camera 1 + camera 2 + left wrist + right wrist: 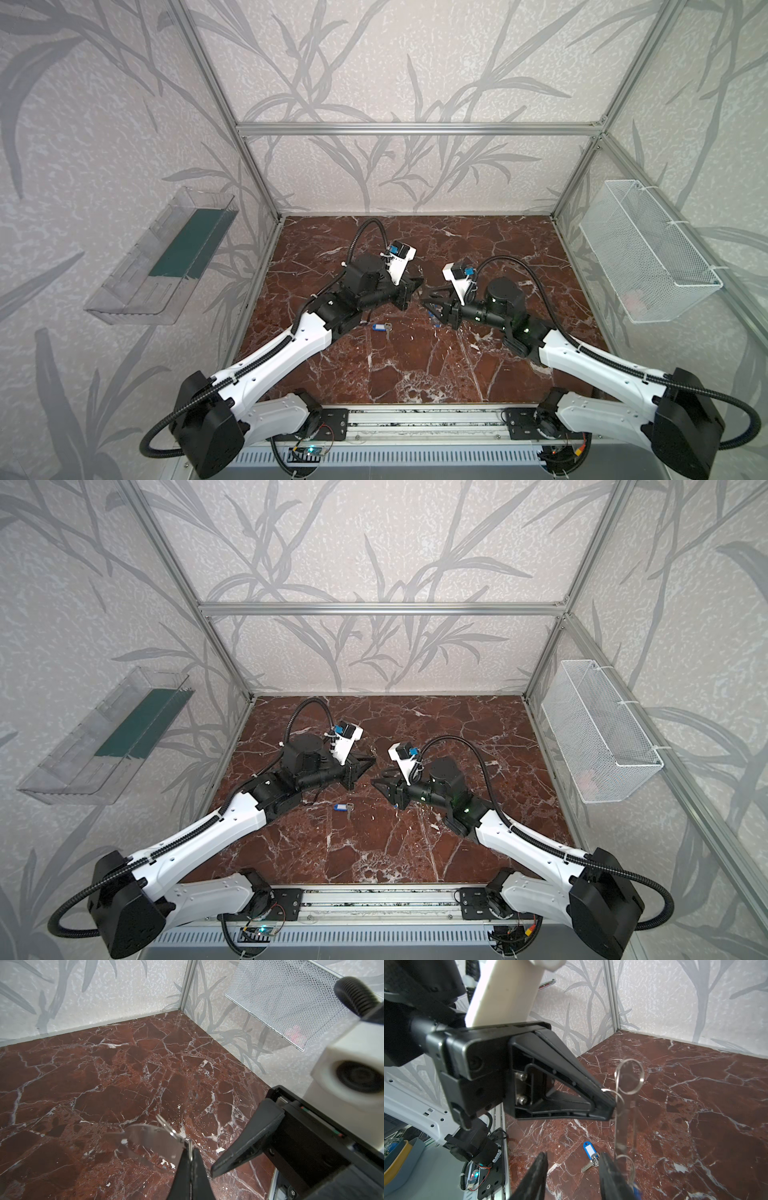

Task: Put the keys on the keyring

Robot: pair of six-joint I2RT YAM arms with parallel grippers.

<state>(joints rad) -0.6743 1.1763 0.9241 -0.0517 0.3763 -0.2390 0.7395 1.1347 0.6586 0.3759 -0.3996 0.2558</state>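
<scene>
The keyring [149, 1142] hangs above the worktop [415, 374], central, far from every edge, pinched in the left gripper [191, 1152]. The right gripper [573, 1155] faces it, jaws apart. One key [380, 328] lies loose nearer the front edge.

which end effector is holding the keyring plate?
The left end effector: its jaws are shut on the edge of the keyring. The right end effector stands open beside it, jaws empty.
</scene>
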